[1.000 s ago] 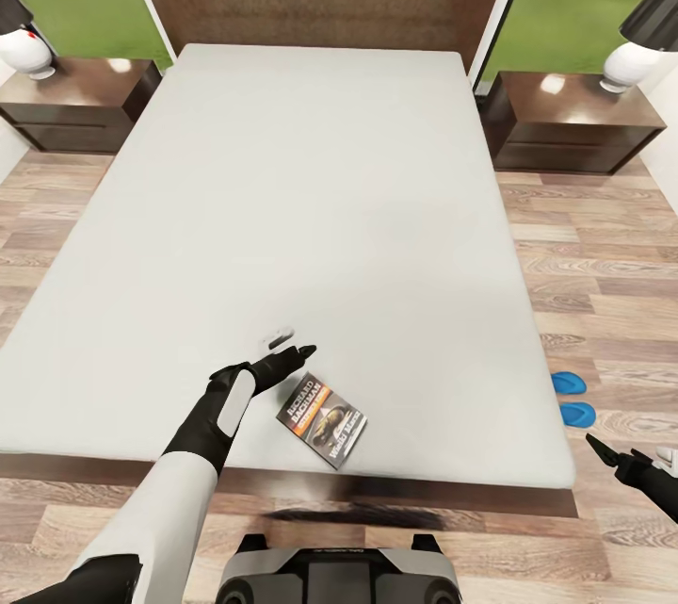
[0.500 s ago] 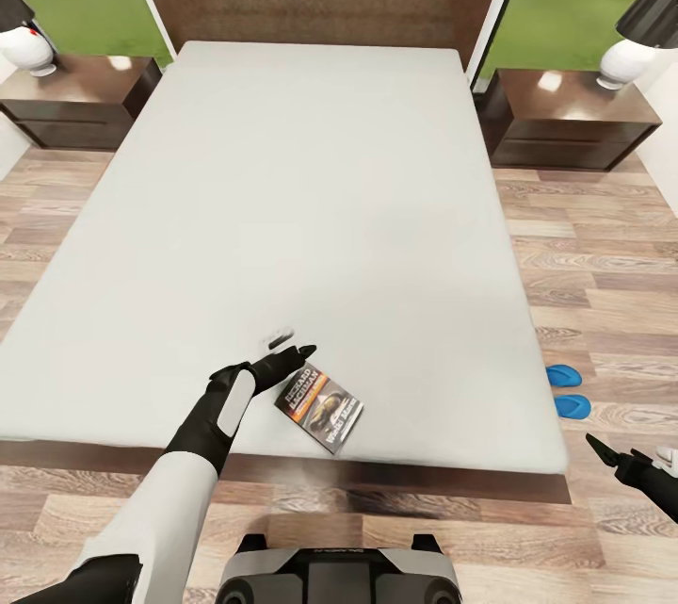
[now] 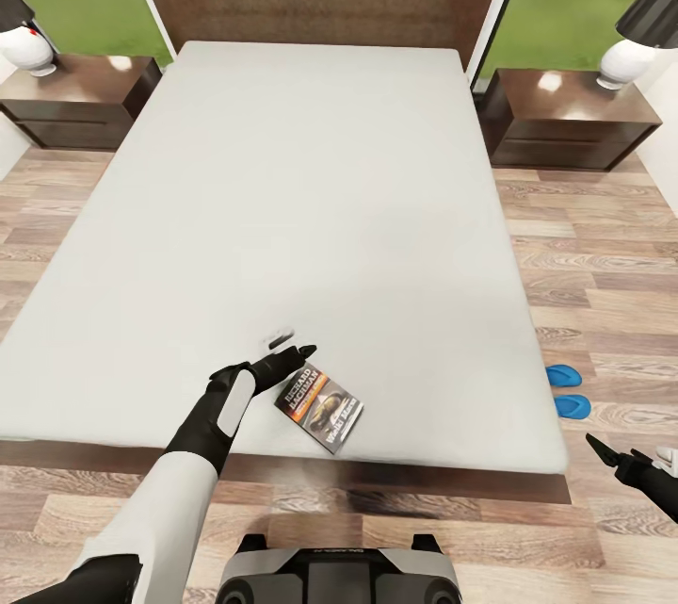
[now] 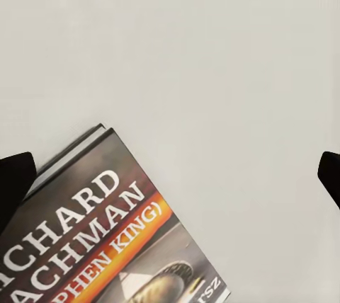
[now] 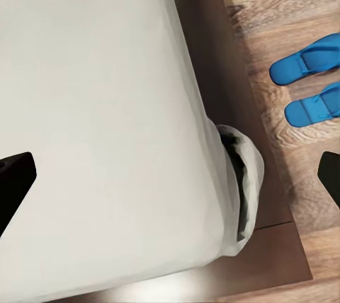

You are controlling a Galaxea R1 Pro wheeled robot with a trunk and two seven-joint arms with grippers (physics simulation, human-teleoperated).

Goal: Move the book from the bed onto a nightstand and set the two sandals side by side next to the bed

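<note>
1. I'm parked at the foot of the bed (image 3: 311, 208), looking up its pale grey mattress toward the dark headboard (image 3: 320, 6).
2. The book (image 3: 320, 410) lies flat on the mattress near the foot edge, cover up and turned at an angle, white title lettering over an orange band.
3. My left gripper (image 3: 287, 361) is out over the mattress, its tips just beside the book's upper corner; I can't tell from the head view whether they touch it.
4. In the left wrist view the book (image 4: 106, 239) sits off toward one of the fingers (image 4: 14, 183), with the other dark tip at the far edge of the frame. The fingers are spread wide and hold nothing.
5. My right gripper (image 3: 629, 467) hangs beyond the bed's right foot corner, over the wood floor (image 3: 603, 255).
6. The right wrist view looks down on that mattress corner, with a dark tip at each side of the frame. Those fingers are spread wide too, holding nothing.
7. The two sandals (image 3: 569, 391) lie on the floor next to the bed's right side, bright blue, parallel and close together; they show in the right wrist view too (image 5: 315, 83).
8. A nightstand (image 3: 574, 119) stands on each side of the headboard, each with a white-based lamp (image 3: 626, 57) on top.
</note>
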